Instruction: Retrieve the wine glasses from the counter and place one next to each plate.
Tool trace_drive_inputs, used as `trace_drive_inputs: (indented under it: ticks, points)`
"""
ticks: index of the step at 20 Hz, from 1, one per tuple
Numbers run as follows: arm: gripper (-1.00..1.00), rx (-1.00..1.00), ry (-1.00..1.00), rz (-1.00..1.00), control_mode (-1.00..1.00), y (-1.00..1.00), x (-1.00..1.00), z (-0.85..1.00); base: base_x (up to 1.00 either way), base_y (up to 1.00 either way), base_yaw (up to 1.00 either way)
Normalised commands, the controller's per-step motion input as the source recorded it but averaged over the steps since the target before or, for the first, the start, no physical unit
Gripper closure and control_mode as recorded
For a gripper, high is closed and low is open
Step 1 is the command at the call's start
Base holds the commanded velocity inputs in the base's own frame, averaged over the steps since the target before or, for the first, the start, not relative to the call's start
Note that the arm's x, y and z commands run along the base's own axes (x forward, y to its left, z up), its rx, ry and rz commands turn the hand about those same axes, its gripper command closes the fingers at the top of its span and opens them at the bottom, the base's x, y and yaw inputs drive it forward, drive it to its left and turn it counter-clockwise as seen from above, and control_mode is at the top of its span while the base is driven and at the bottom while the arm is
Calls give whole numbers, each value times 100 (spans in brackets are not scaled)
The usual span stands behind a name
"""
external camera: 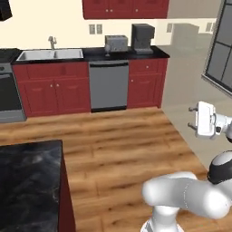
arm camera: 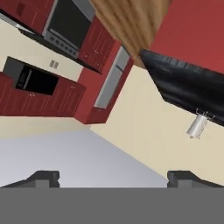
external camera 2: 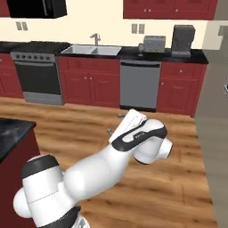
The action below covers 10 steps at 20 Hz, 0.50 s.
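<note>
The approach step is judged under way: the white arm's jaws (arm camera: 113, 177) stand released, holding nothing. A small translucent stemmed wine glass (external camera: 107, 51) stands on the black marbled stone counter (external camera: 97, 55) near its back edge, beside the toaster (external camera: 116, 43); the base must be driven closer.

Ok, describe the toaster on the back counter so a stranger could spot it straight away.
Find the black marbled stone counter over red cabinets across the room, then the grey dishwasher front under it. Directly above that stands the low, boxy silver toaster; the dark coffee machine to its right is taller, and the silver-grey inset sink lies to its left.
</note>
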Motion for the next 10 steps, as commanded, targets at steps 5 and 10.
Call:
trace_drive_inputs:
  ticks: [5, 10]
  points:
    - [-100, 0, 0, 0, 100, 0, 0, 0, 100, -25, 2]
    - [-100, 0, 0, 0, 100, 0, 0, 0, 100, -35, 0]
